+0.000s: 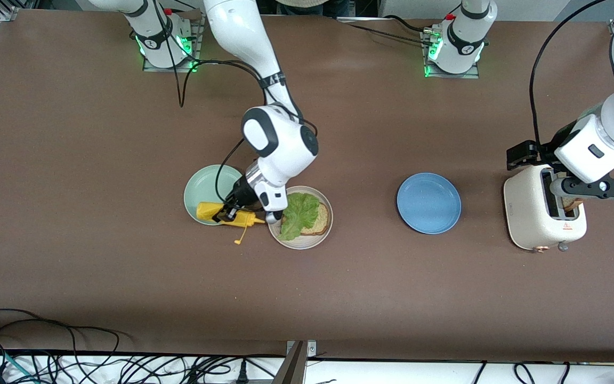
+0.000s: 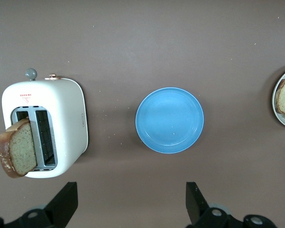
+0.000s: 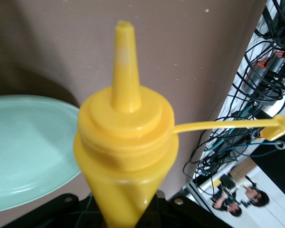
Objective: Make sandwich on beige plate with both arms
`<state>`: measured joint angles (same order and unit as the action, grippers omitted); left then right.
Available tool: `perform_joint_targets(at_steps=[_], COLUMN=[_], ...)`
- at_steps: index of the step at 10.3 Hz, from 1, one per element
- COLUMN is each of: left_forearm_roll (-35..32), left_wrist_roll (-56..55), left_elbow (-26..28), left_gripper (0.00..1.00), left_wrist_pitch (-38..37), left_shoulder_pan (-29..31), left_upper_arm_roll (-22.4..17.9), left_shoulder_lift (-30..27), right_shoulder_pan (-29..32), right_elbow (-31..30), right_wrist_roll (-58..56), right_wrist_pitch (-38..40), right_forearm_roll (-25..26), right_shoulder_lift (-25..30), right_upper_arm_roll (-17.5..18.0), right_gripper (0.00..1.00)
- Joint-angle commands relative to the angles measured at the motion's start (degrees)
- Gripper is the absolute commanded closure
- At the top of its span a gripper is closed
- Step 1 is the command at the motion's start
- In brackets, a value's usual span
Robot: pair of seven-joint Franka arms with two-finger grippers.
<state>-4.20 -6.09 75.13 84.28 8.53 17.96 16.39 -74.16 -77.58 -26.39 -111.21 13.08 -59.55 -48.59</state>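
On the beige plate (image 1: 292, 241) lies a speckled bread slice (image 1: 318, 217) with a ruffled lettuce leaf (image 1: 297, 213) over it. Beside that plate, my right gripper (image 1: 227, 212) is shut on a yellow squeeze bottle (image 1: 220, 212) held sideways. The nozzle points toward the beige plate and its open cap (image 1: 238, 241) dangles. In the right wrist view the bottle (image 3: 126, 142) rises from the right gripper (image 3: 128, 213). A second bread slice (image 2: 16, 148) stands in the white toaster (image 2: 61, 118). My left gripper (image 1: 597, 188) hangs open above the toaster (image 1: 531, 213); its fingers (image 2: 66, 202) hold nothing.
A mint-green plate (image 1: 205, 184) sits beside the beige plate, toward the right arm's end, partly under the bottle. A blue plate (image 1: 428, 202) lies between the beige plate and the toaster. Cables run along the table edge nearest the front camera.
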Motion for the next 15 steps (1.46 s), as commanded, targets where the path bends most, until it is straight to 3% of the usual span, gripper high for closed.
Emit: perform_joint_targets(at_steps=[1, 6, 10, 11, 12, 15], left_forearm_roll=[1.03, 1.04, 1.04, 1.04, 0.86, 0.68], left_wrist_roll=[1.43, 1.43, 1.43, 1.43, 1.43, 2.05], left_elbow=[0.02, 0.02, 0.02, 0.02, 0.02, 0.02], left_gripper=[0.00, 0.00, 0.00, 0.00, 0.00, 0.00], left_wrist_pitch=[-0.25, -0.25, -0.17, -0.25, -0.25, -0.17], left_shoulder_pan=[0.26, 0.26, 0.26, 0.26, 0.08, 0.08], left_upper_arm_roll=[-0.03, -0.03, -0.03, -0.03, -0.03, -0.03], left_shoulder_lift=[-0.30, -0.30, -0.30, -0.30, -0.30, -0.30], right_shoulder_pan=[-2.56, -3.36, -2.92, -2.92, -2.83, -3.53], right_elbow=[1.65, 1.47, 1.82, 2.00, 2.96, 3.05], right_wrist_roll=[5.62, 10.55, 10.13, 9.26, 8.29, -4.85], right_wrist_pitch=[4.49, 5.13, 5.39, 6.61, 8.19, 9.43], right_forearm_roll=[4.66, 6.43, 6.09, 5.65, 2.16, -13.20], right_shoulder_lift=[-3.89, -6.28, -5.06, -4.01, -2.34, 1.09], right_upper_arm_roll=[-0.72, 1.30, 0.34, -0.88, -2.63, -15.61], right_gripper=[1.00, 1.00, 1.00, 1.00, 1.00, 1.00])
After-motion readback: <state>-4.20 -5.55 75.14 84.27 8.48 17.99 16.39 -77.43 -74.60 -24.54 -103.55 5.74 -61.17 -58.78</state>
